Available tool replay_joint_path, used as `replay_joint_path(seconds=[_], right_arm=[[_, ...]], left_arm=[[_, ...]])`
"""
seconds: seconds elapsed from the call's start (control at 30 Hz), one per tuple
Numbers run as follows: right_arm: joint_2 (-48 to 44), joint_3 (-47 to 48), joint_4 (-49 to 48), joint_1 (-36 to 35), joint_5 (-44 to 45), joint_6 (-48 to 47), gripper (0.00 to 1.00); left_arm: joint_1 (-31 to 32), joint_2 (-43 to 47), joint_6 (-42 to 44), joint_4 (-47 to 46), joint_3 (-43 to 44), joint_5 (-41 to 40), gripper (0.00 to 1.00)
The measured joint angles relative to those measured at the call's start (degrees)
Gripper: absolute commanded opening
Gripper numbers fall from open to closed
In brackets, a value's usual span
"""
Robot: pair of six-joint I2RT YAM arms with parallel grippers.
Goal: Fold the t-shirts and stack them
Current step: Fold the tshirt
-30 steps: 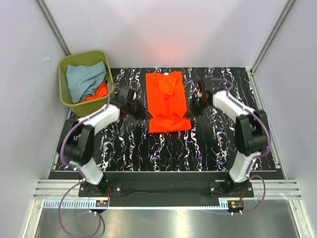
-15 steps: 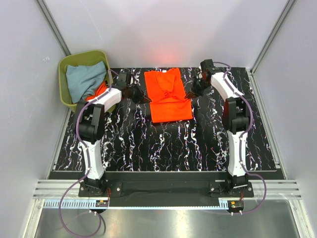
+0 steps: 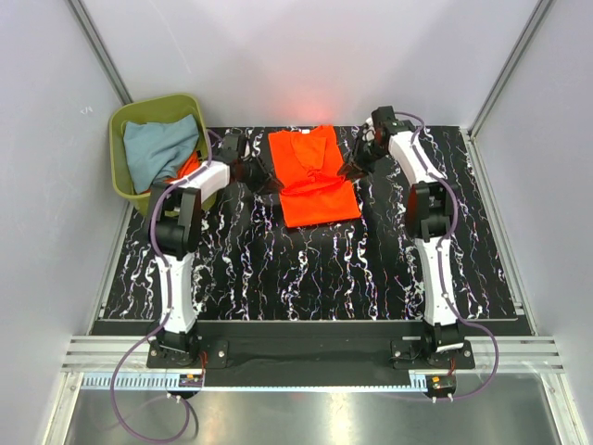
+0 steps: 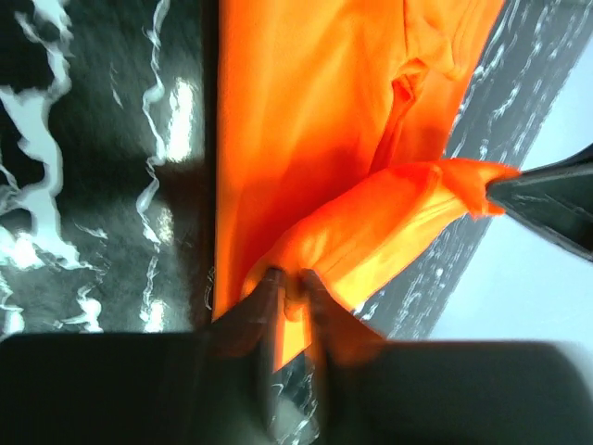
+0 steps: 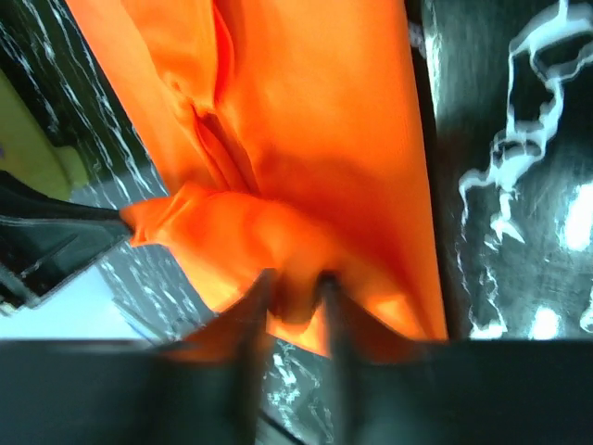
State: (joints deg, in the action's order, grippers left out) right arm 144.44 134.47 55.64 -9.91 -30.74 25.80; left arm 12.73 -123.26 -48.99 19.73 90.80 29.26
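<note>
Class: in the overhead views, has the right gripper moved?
Yes. The right gripper has moved toward the far edge of the table, pinching the orange t-shirt.

White-shelled arms (image 3: pixel 176 278), black joints (image 3: pixel 176 218), purple cables (image 3: pixel 112 394), black left pincer (image 4: pixel 289 283), black right pincer (image 5: pixel 295 283)

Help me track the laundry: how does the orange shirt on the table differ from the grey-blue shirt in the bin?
The orange shirt is bright; the grey-blue shirt is pale. The orange shirt lies on the table, the grey-blue shirt in the green bin. The orange shirt is laid out mostly flat; the grey-blue shirt is crumpled. Both are soft cloth.
</note>
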Motion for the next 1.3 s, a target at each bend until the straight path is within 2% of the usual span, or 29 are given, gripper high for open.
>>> replay_joint_path(seconds=[0.03, 0.07, 0.2, 0.3, 0.33, 0.4, 0.43, 0.47, 0.5, 0.63, 0.7, 0.73, 0.83, 1.13, 1.3], right_arm=[[1.49, 2.64, 0.5, 0.09, -0.22, 0.17, 0.55], [3.45, 6.21, 1.31, 0.17, -0.22, 0.35, 0.69], [8.76, 17.2, 1.86, 2.05, 0.68, 0.63, 0.74], [7.04, 16.15, 2.16, 4.68, 1.81, 0.5, 0.77], [4.87, 12.72, 1.62, 5.64, 2.47, 0.07, 0.77], [-0.46, 3.76, 0.66, 7.17, 3.21, -0.61, 0.76], [-5.31, -4.92, -1.38, 7.58, 3.32, -1.07, 0.71], [-7.28, -8.2, -1.73, 7.72, 3.26, -1.18, 0.71], [-10.93, -15.13, -4.92, 7.65, 2.73, -1.11, 0.63], [-18.8, -29.79, -9.77, 5.66, 0.81, -0.79, 0.54], [-19.45, -32.26, -11.96, 4.2, -0.7, -0.7, 0.5], [-19.45, -32.96, -13.05, 3.5, -1.44, -0.66, 0.43], [-19.39, -34.32, -14.78, 1.77, -3.17, -0.31, 0.39], [-17.81, -36.76, -19.54, 0.92, -4.85, -0.04, 0.38], [-16.87, -42.05, -20.87, 1.14, -3.21, -0.52, 0.37]], left_arm=[[-0.17, -0.74, 0.85, 0.83, 1.36, -0.59, 0.54], [-0.26, -1.42, 1.73, 1.7, 2.71, -1.25, 0.54], [-0.13, -3.65, 7.8, 8.68, 11.28, -6.91, 0.59], [0.85, -0.76, 12.41, 10.91, 12.13, -11.47, 0.6], [1.66, 1.33, 14.19, 11.43, 11.15, -12.76, 0.6], [3.39, 5.29, 16.63, 11.78, 8.28, -13.94, 0.58], [4.59, 7.67, 17.94, 11.72, 6.23, -14.08, 0.57], [5.84, 9.88, 19.12, 11.74, 4.35, -14.08, 0.56], [7.43, 12.13, 20.04, 9.92, 1.46, -13.57, 0.54], [12.33, 16.04, 20.63, 5.29, -7.1, -9.81, 0.42], [13.09, 14.73, 20.46, 3.72, -8.98, -8.11, 0.4], [13.0, 13.73, 20.2, 3.26, -9.29, -7.61, 0.4], [12.2, 10.84, 19.78, 1.9, -9.66, -7.28, 0.39], [10.12, 6.82, 19.87, -0.13, -12.59, -7.67, 0.39], [10.14, 8.07, 21.27, -2.47, -15.69, -7.63, 0.38]])
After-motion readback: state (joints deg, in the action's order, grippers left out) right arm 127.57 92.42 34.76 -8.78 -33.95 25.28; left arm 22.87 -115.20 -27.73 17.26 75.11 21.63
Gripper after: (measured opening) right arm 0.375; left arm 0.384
